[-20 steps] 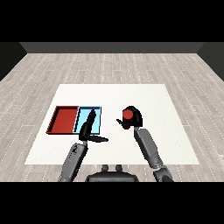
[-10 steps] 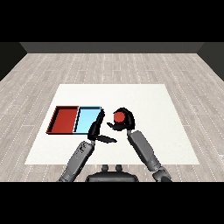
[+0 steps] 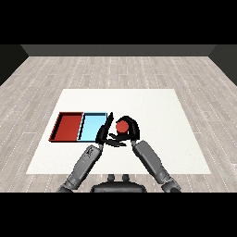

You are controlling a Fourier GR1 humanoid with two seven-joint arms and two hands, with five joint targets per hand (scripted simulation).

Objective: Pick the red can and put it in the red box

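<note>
The red can [image 3: 121,126] is held in my right hand [image 3: 131,130], whose fingers curl round it, just right of the light blue tray [image 3: 93,126]. My left hand [image 3: 104,133] is close beside it on the left, fingers straight, its tips over the blue tray's right edge and its thumb reaching toward the can. The red tray [image 3: 67,127] lies further left, next to the blue one, with nothing in it.
The two trays sit side by side at the left of the white table [image 3: 152,106]. My forearms come in from the bottom and nearly meet at the hands.
My right hand has carried the red can leftward toward the trays. My left hand has shifted right, so the two hands are now close together.
</note>
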